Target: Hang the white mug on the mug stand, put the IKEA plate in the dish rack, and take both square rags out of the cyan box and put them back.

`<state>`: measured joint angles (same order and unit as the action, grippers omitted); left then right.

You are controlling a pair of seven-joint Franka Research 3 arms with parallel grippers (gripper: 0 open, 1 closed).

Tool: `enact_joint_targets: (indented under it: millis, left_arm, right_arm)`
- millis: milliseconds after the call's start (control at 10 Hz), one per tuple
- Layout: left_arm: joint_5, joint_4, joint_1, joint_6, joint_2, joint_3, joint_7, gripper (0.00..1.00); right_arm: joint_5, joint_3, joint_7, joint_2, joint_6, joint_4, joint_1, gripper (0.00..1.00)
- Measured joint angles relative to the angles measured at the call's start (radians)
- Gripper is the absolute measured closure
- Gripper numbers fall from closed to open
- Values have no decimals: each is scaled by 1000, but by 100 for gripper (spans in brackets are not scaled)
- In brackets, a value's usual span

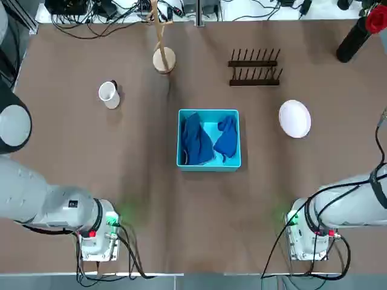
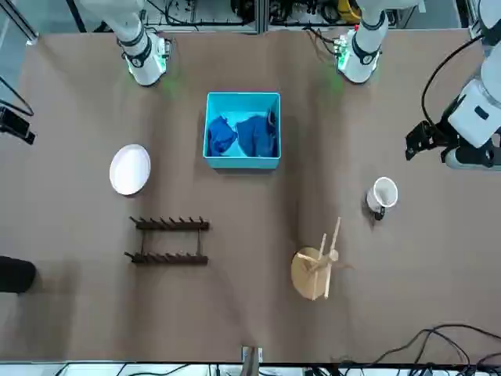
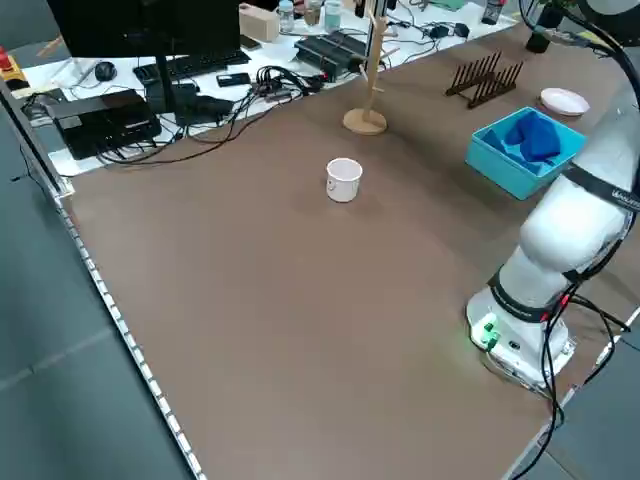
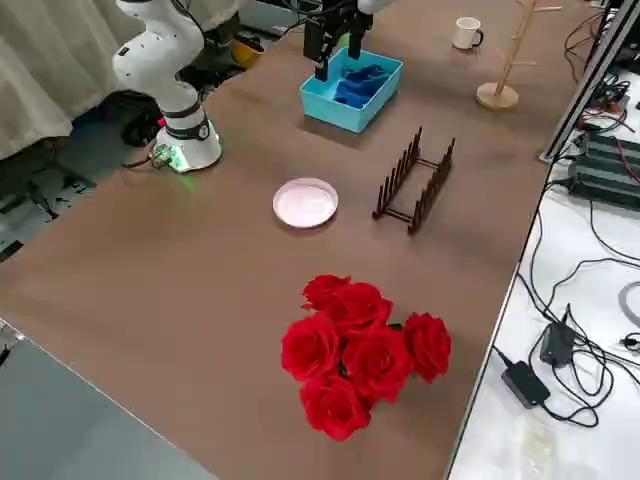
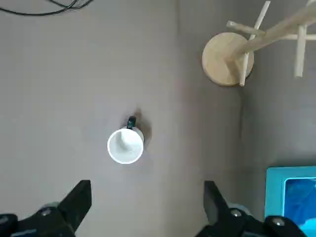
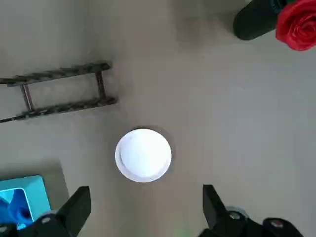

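Note:
The white mug [image 1: 107,92] stands upright at the left back, its handle toward the mug stand [image 1: 164,59]. Farther right, the dark dish rack [image 1: 254,67] holds nothing. At mid-table the cyan box [image 1: 208,162] contains two blue square rags [image 1: 195,142] [image 1: 227,138], lying side by side. The IKEA plate [image 1: 295,118] lies flat to the right of the box. My left gripper [image 5: 146,205] hangs open high above the mug [image 5: 125,145]. High above the plate [image 6: 143,154], my right gripper [image 6: 145,210] is open as well. Neither holds anything.
A bunch of red roses [image 4: 360,350] in a dark vase [image 1: 352,39] stands at the table's back right corner. Cables, a keyboard and a monitor [image 3: 150,25] lie beyond the far edge. Both arm bases [image 1: 97,235] [image 1: 309,237] sit at the near edge.

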<state>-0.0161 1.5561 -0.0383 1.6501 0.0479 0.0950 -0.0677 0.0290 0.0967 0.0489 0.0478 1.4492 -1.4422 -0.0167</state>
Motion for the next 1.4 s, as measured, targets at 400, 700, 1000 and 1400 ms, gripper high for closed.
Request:
enact_joint_targets:
  millis: [400, 700, 1000, 1400]
  left_arm:
    - [0, -1, 0, 0, 0, 0, -4, 0]
    - [0, 0, -1, -2, 6, 2, 7, 0]
    - [0, 18, 1, -8, 12, -23, 108, 0]
    - [-1, 165, 10, 83, 20, -118, 256, 0]
  right_arm:
    - [0, 0, 0, 0, 0, 0, 0, 0]
    - [0, -2, 0, 0, 0, 0, 4, 0]
    - [0, -2, 0, 0, 0, 0, 8, 0]
    - [-1, -5, 0, 1, 0, -15, 40, 0]
